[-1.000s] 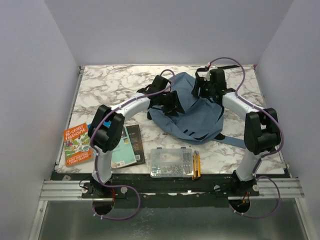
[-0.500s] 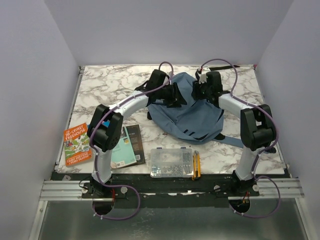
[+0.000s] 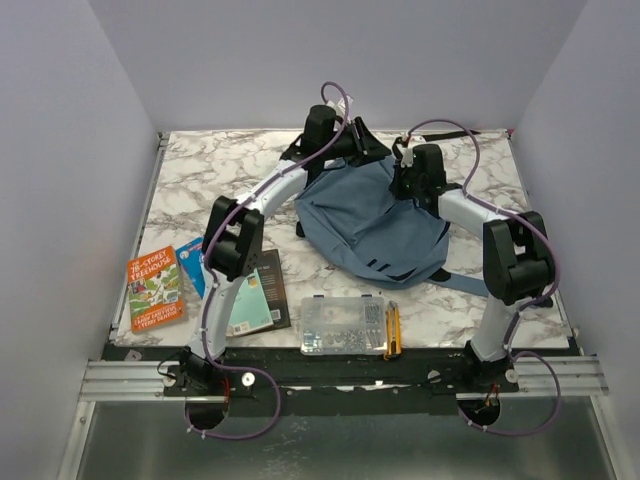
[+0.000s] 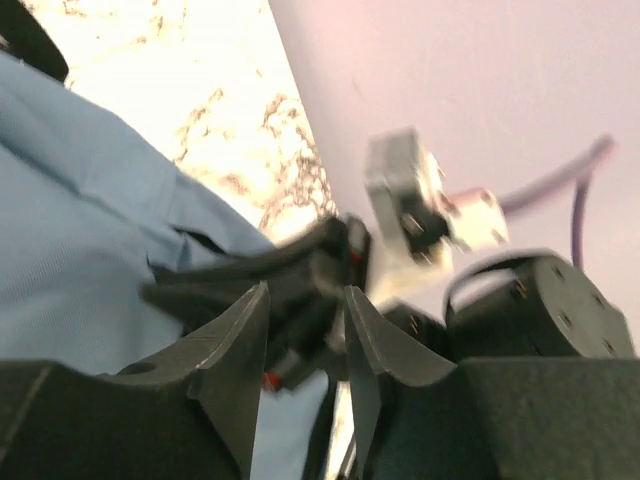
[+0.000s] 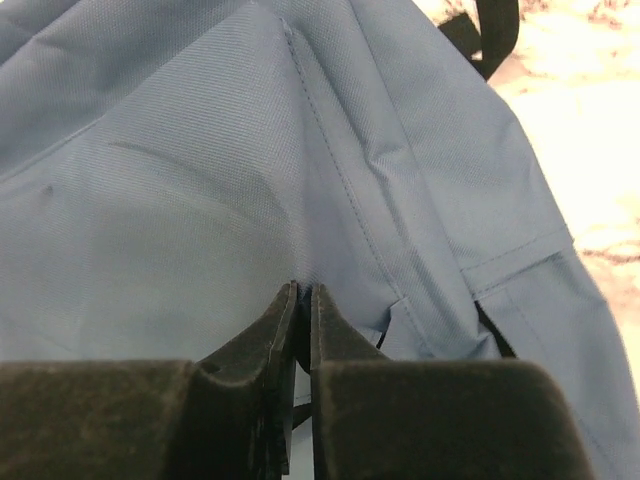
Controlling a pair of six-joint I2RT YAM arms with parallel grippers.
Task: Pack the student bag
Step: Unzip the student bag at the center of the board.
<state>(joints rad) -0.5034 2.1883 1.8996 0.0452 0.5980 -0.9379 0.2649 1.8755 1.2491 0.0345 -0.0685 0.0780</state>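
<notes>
Top view: student bag (image 3: pixel 375 225), a large rounded blue-grey fabric backpack, lies mid-table toward the far edge of the white marble-pattern table (image 3: pixel 200 170). Left gripper (image 3: pixel 368 150) is at its far end, right gripper (image 3: pixel 402 186) on its far-right part.

Left wrist: blurred. Jaws apart, sth black btwn them; can't tell if gripped.

Right wrist: jaws nearly together, pinching a fold of bag fabric.

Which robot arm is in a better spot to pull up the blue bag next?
Probably the right. The right hand is pinched shut on a fold of the student bag. The left hand sits by the bag's far edge with fingers apart, gripping nothing I can see.
</notes>
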